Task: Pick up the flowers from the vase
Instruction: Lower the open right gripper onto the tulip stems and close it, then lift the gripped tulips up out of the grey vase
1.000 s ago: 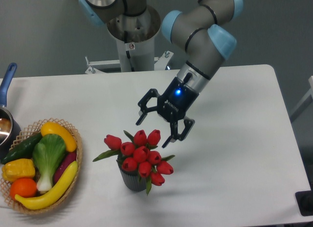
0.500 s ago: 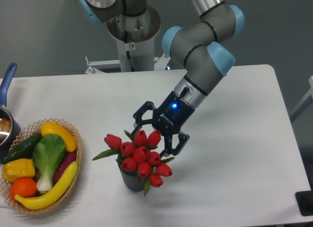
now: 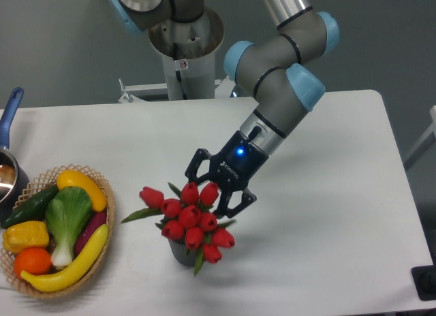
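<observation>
The flowers (image 3: 189,219), a bunch of red tulip buds with green leaves, stand in the small dark grey vase (image 3: 182,253) at the table's front centre. Only the vase's lower part shows beneath the buds. My gripper (image 3: 212,191) comes down from the upper right and is open. Its dark fingers (image 3: 194,171) straddle the two topmost buds, one just above and behind the left bud and the other just right of the right bud. I cannot tell if the fingers touch the buds.
A wicker basket (image 3: 105,193) of toy vegetables sits at the front left. A pot with a blue handle (image 3: 10,108) is at the left edge. The robot's base (image 3: 184,50) stands behind the table.
The gripper has moved down and left, from above the bunch to around its top buds. The bunch has shifted slightly left and leans a little.
</observation>
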Robot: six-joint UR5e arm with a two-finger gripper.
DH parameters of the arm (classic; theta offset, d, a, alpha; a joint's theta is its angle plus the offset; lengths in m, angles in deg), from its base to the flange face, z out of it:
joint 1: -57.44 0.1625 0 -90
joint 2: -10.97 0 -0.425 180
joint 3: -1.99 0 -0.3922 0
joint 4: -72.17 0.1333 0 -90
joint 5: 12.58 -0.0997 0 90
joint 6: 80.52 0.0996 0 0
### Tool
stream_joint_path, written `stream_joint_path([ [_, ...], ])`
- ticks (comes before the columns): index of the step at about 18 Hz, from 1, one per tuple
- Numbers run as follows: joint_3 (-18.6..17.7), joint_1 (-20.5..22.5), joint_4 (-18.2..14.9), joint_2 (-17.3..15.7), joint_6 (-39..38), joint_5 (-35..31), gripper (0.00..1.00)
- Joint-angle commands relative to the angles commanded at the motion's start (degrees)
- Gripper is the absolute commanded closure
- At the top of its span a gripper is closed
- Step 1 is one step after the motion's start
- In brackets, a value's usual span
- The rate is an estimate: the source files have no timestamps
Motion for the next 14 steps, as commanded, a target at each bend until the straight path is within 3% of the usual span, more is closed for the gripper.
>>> stream_joint_path([
  [9, 0.09, 0.00, 0.00, -2.11, -2.63, 0.17, 1.00],
  [14, 0.70, 0.44, 0.00, -4.30, -6.58, 3.86, 1.00],
])
